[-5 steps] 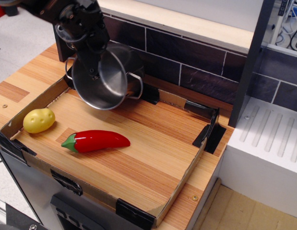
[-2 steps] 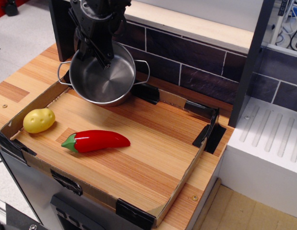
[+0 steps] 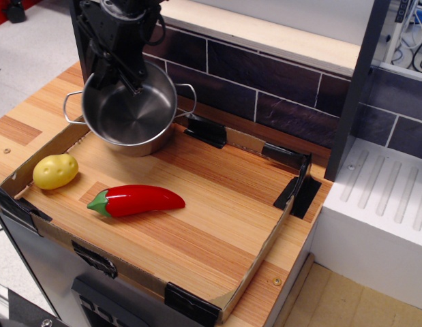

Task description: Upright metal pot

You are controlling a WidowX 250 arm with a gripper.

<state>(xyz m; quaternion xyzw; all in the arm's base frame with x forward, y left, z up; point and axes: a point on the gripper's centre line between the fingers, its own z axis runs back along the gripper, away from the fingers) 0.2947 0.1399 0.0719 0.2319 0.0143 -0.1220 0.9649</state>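
A shiny stainless-steel cylindrical pot (image 3: pixel 129 112) stands mouth-up at the far left corner of a cardboard-edged wooden tray (image 3: pixel 217 204); a black robot gripper (image 3: pixel 125 71) grasps its far rim; uprighting looks done; placing it and letting go remain.

Pincer (image 3: pixel 122 68) top cut off, grip unclear

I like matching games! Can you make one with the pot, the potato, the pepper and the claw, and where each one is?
Things:
1. pot
2. potato
3. pepper
4. claw

Places:
A. at the left edge of the tray
B. reaching into the pot at its back rim
C. lying on its side near the front
D. mouth up in the back left corner

Pairs: 1-D, 2-A, 3-C, 4-B
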